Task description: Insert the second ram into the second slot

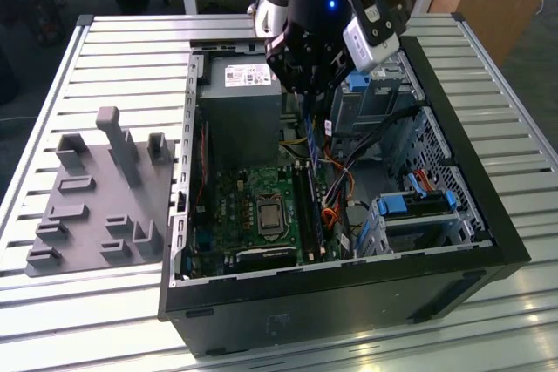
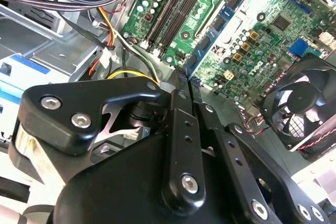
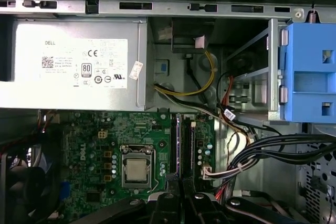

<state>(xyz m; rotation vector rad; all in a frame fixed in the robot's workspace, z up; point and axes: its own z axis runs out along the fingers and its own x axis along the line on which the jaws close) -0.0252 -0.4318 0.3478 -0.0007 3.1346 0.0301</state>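
Observation:
My gripper (image 1: 310,100) hangs over the open computer case (image 1: 453,241), shut on the second ram (image 1: 312,141). The ram is a thin blue-green stick that hangs straight down from the fingers, seen edge-on. Its lower end is a little above the motherboard (image 1: 235,215), over the far end of the long dark ram slots (image 1: 307,211). In both wrist views the black fingers (image 2: 178,129) are pressed together. The first wrist view has the gripper (image 3: 182,196) in line with the slots (image 3: 182,145). In the second wrist view the slots (image 2: 173,3) lie beyond the gripper (image 2: 185,85).
A grey power supply (image 1: 240,102) fills the far end of the case. The processor socket (image 3: 136,171) sits beside the slots. Bundled cables (image 1: 340,180) and blue drive bays (image 1: 418,202) crowd the exterior view's right. A fan (image 2: 302,108) is nearby. A grey fixture plate (image 1: 105,206) lies outside the case.

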